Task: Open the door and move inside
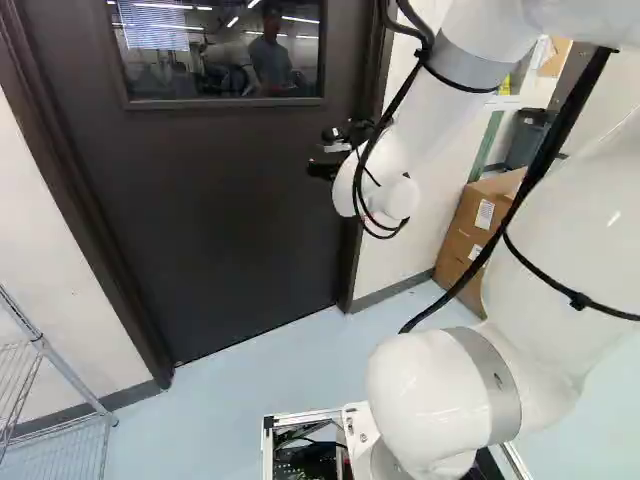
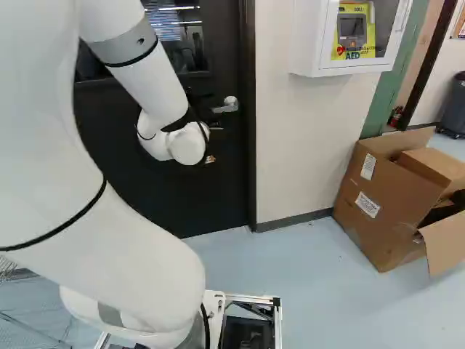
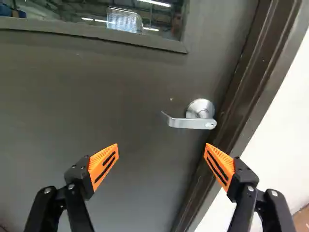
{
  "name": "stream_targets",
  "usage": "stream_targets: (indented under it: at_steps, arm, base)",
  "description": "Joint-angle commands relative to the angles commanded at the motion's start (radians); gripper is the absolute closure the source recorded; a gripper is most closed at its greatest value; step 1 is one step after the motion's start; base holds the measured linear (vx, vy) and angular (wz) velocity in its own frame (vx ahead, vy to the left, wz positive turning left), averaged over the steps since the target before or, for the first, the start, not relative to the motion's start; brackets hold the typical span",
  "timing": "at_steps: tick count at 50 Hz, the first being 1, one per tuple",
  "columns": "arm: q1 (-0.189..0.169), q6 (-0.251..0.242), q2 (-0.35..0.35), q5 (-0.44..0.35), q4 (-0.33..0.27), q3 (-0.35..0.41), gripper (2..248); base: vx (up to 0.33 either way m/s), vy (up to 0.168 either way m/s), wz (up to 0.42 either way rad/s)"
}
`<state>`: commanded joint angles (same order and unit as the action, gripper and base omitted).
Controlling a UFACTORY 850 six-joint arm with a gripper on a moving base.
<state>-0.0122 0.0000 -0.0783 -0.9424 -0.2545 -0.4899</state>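
The door looks shut in its frame, and its lever handle stands ahead of the jaws, nearer the pad by the frame. The jaws stand wide, with nothing between the orange pads. The step in hand seems to be reaching the lever. I would centre the jaws on it first; as the pads spread roughly along the lever, a clasp probably needs a wrist turn, so they take it from above and below. Grip or press near the free end, where the turn comes easiest, and let the wrist follow the arc. Whether the door swings in or out I cannot tell, so test gently. The frame is the tight edge, close beside the lever. Pale floor runs up to the door from the base; the wire rack and cardboard boxes flank the approach, and the wall cabinet juts out near arm height.
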Motion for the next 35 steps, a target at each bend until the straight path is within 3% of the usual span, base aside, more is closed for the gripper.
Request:
stream_targets:
  at_steps: [22,35]
  arm:
    - [-0.015,0.0,0.055,-0.045,-0.082,-0.106,3]
    - [-0.014,0.0,0.106,-0.056,-0.093,-0.183,3]
  base:
    - [0.0,0.0,0.0]
    - [0.0,0.0,0.0]
